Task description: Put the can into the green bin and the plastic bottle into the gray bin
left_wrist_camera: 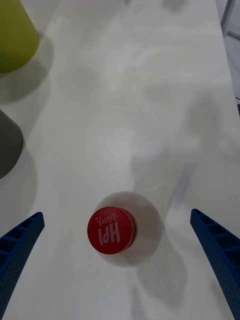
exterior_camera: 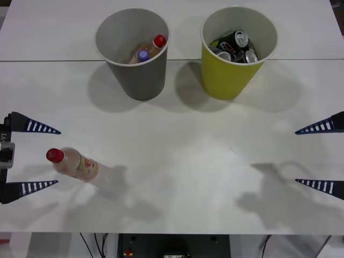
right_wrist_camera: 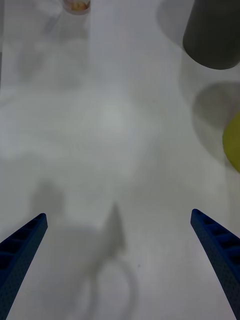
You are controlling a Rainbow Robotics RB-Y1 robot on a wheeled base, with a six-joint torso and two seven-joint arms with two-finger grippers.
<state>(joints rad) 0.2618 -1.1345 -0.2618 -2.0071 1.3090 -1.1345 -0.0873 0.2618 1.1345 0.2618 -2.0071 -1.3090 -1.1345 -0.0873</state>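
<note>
Left end effector (exterior_camera: 48,157) is sitting at the left edge of the surface (exterior_camera: 183,161), fingers spread wide, holding nothing. The plastic bottle (exterior_camera: 72,164) is standing right there between those two blue fingers, red cap toward the camera, touching neither one. From the left wrist view, the red cap (left_wrist_camera: 111,232) is facing straight up at the lens, centred between the fingers (left_wrist_camera: 20,240), with clear gaps on both sides.

Over on the right edge, the right end effector (exterior_camera: 317,156) is hanging just as wide open and empty, well apart from the bottle. Its wrist view is looking across bare surface, with the bottle's base (right_wrist_camera: 76,6) far off and the two bins at the side.

At the far side of the surface, the gray bin (exterior_camera: 134,75) is standing upright with two bottles inside, one purple-capped (exterior_camera: 143,55) and one red-capped (exterior_camera: 159,41). Just beside it, not touching, the green bin (exterior_camera: 231,75) is standing upright and carrying several dark cans (exterior_camera: 236,47). Both bins are well apart from the plastic bottle, which is lit from above and throwing a shadow to its right.
</note>
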